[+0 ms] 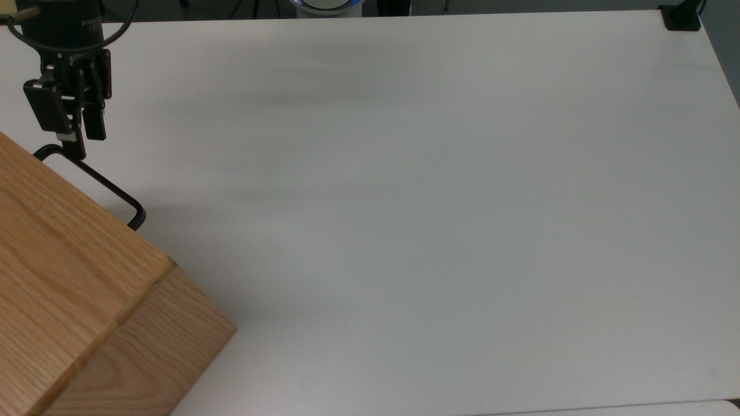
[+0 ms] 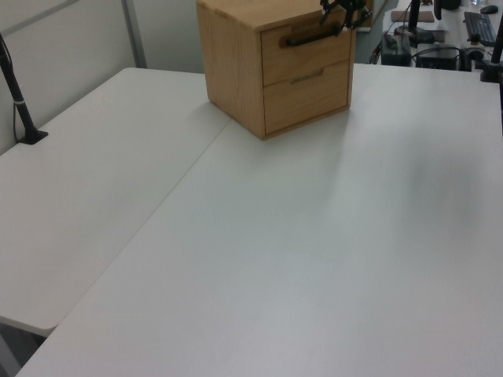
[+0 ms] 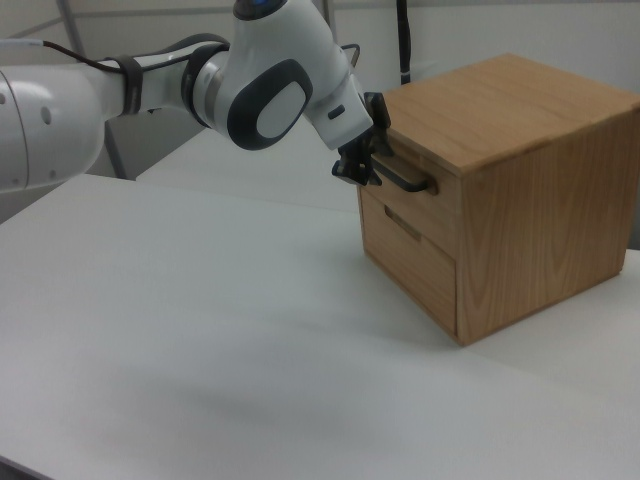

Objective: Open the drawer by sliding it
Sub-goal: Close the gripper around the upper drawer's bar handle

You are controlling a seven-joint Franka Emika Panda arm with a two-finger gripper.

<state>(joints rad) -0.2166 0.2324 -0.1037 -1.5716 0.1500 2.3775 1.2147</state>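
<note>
On the white table [image 1: 404,202], narrowly parted jaws straddle the shut drawer [image 3: 405,205]'s black handle [image 1: 95,182] end, empty.

A wide white table [image 1: 404,202] fills the room's middle, its top matte and evenly lit, with soft grey shadows. In the left view a seam [image 2: 185,177] runs where a second white tabletop [image 2: 78,188] butts against the table. A black clamp stand [image 2: 20,102] rises from that second top, near a pale partition wall [image 2: 63,47]. Beyond the table's far edge, a desk with a keyboard [image 2: 478,25] and cables [image 2: 428,53] stands.
</note>
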